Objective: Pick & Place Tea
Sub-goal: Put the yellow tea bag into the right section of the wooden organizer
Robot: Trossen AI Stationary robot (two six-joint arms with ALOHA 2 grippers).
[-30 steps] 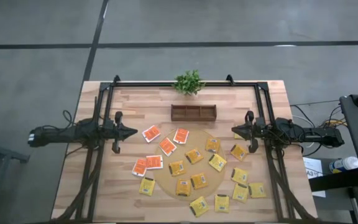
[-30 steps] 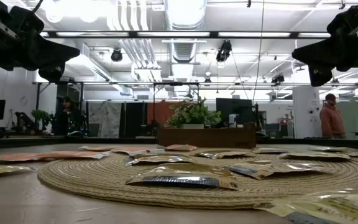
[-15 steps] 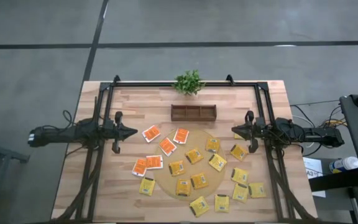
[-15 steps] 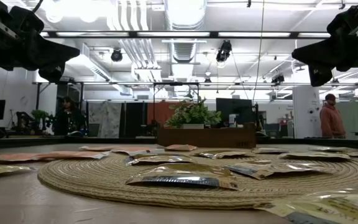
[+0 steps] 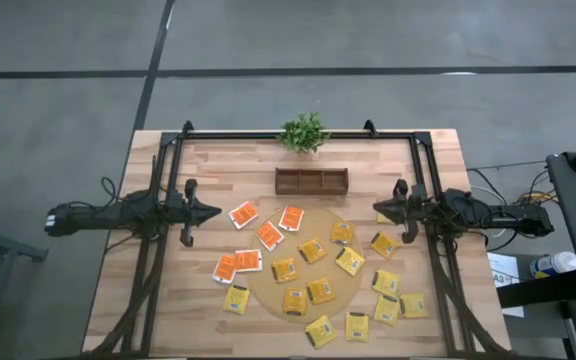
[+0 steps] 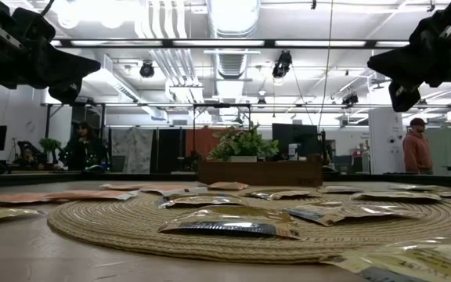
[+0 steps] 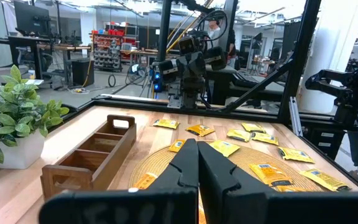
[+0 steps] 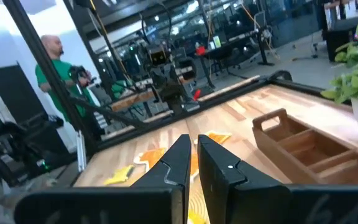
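Even, bright light falls on the worktop point(image 5: 168, 300) in the high view, with only faint shadows. In the low view the ceiling lights point(image 6: 233, 16) glare white, the arms show as dark silhouettes, and the nearest tea packets point(image 6: 225, 225) look soft. The right wrist view is blurred throughout; the left wrist view is sharper.

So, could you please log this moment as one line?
left gripper: shut, empty, raised | right gripper: shut, empty, raised | tea: scattered on mat/table | tray: empty
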